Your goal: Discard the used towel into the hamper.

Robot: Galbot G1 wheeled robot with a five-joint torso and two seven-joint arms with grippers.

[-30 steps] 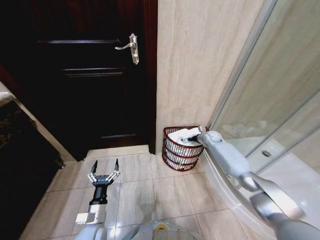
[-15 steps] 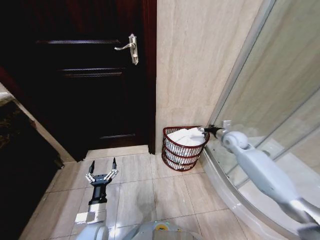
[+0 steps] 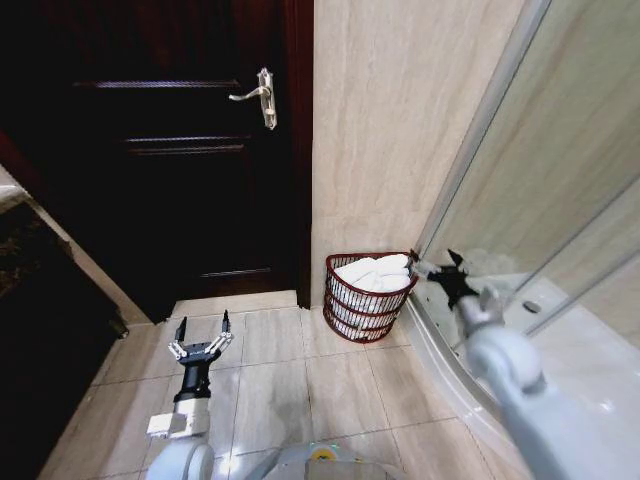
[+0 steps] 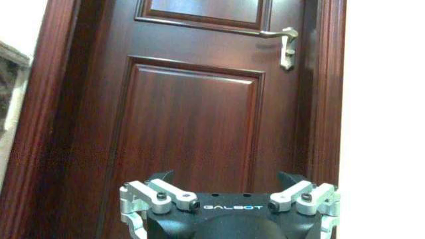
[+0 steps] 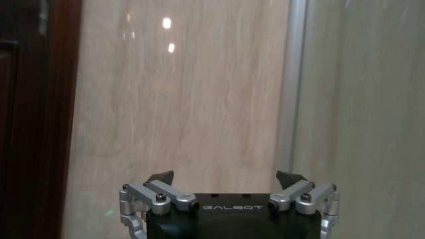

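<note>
The hamper (image 3: pixel 368 295), a small round reddish-brown slatted basket, stands on the floor in the corner between the tiled wall and the shower glass. A white towel (image 3: pixel 373 272) lies bunched inside it, filling the top. My right gripper (image 3: pixel 436 264) hangs open just right of the hamper's rim, in front of the shower glass, holding nothing. In the right wrist view the right gripper (image 5: pixel 226 178) faces the beige wall with empty open fingers. My left gripper (image 3: pixel 203 329) is open low over the floor tiles at the left, and the left gripper (image 4: pixel 226 178) points at the dark door.
A dark wooden door (image 3: pixel 180 150) with a silver handle (image 3: pixel 262 96) is at the left of the corner. The curved shower enclosure (image 3: pixel 540 200) and its raised base (image 3: pixel 450 370) run along the right. Beige floor tiles (image 3: pixel 300 370) lie open between the arms.
My right arm pulled back from over the hamper toward the right and up, leaving the towel in the basket. The left gripper barely shifted.
</note>
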